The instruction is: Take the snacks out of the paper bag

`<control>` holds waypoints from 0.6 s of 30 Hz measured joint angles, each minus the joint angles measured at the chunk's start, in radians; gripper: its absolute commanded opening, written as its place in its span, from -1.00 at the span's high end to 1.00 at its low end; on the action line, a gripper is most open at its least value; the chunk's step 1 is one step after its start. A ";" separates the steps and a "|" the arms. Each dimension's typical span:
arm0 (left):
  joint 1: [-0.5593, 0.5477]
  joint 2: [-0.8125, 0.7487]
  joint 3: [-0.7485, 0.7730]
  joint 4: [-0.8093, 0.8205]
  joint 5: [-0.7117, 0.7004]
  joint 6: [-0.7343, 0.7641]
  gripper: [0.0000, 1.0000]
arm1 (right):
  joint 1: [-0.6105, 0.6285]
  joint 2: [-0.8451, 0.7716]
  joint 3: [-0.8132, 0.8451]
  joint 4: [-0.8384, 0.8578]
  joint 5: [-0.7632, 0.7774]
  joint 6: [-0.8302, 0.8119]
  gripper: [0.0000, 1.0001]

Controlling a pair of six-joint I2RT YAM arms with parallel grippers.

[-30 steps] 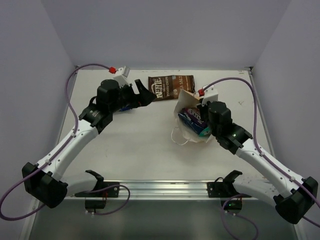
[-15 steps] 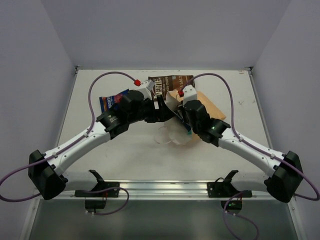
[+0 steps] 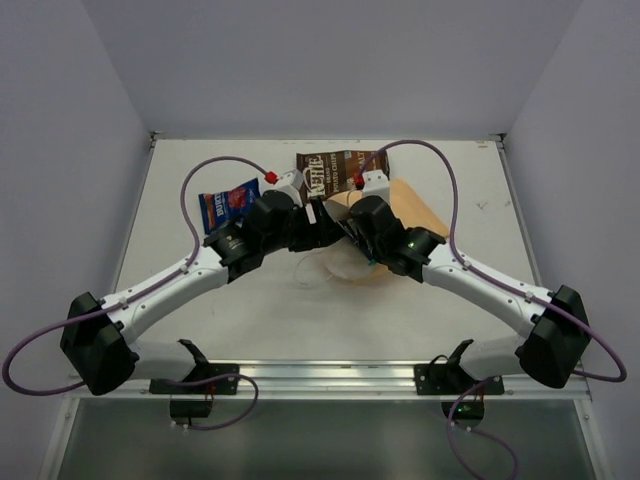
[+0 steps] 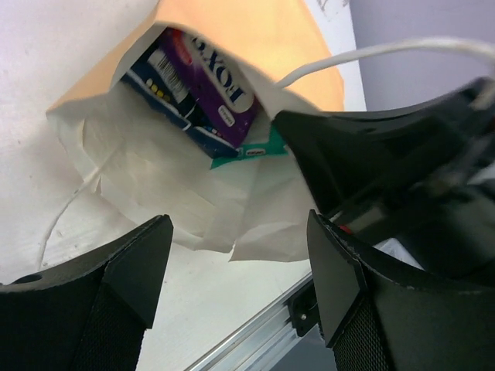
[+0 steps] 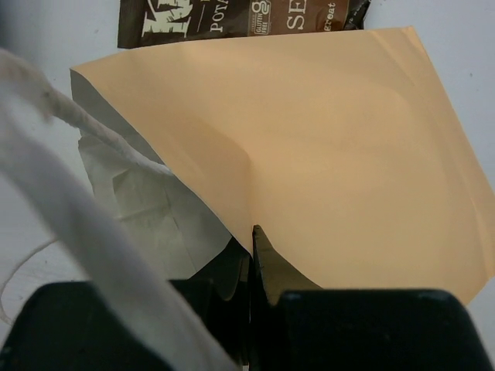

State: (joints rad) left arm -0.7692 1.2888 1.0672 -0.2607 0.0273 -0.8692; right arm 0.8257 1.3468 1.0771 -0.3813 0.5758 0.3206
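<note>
The right gripper is clenched on the paper bag. Its two dark fingers are pressed together with the bag's upper lip pinched between them, so the mouth is lifted and the white lining shows. One white string handle hangs blurred across the left of the right wrist view.

The left gripper is released. Its jaws stand wide apart just in front of the bag's mouth, holding nothing, with the crumpled white lip lying between the fingertips.

The bag lies on its side on the table, out past the middle. Its tan flat side faces up and its mouth faces the left arm. Three snacks show inside it:
- The purple packet is on top.
- A blue packet is under and beside the purple one.
- The teal packet shows only a corner, below the other two.

Two snacks are already out on the table. The dark brown chip bag lies flat just beyond the paper bag. A second blue packet lies to the left, next to the left arm's wrist.
</note>
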 measured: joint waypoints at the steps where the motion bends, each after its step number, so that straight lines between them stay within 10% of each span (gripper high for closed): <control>1: -0.002 0.005 -0.024 0.016 0.001 -0.016 -0.51 | 0.000 0.000 0.003 -0.005 0.008 0.013 1.00; 18: -0.068 0.315 -0.079 0.265 -0.066 -0.204 -0.27 | -0.004 -0.048 0.008 -0.095 -0.001 0.310 1.00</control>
State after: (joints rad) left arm -0.8375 1.6035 0.9886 0.0040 -0.0387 -1.0737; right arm 0.8215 1.2991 1.0847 -0.4767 0.5747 0.6308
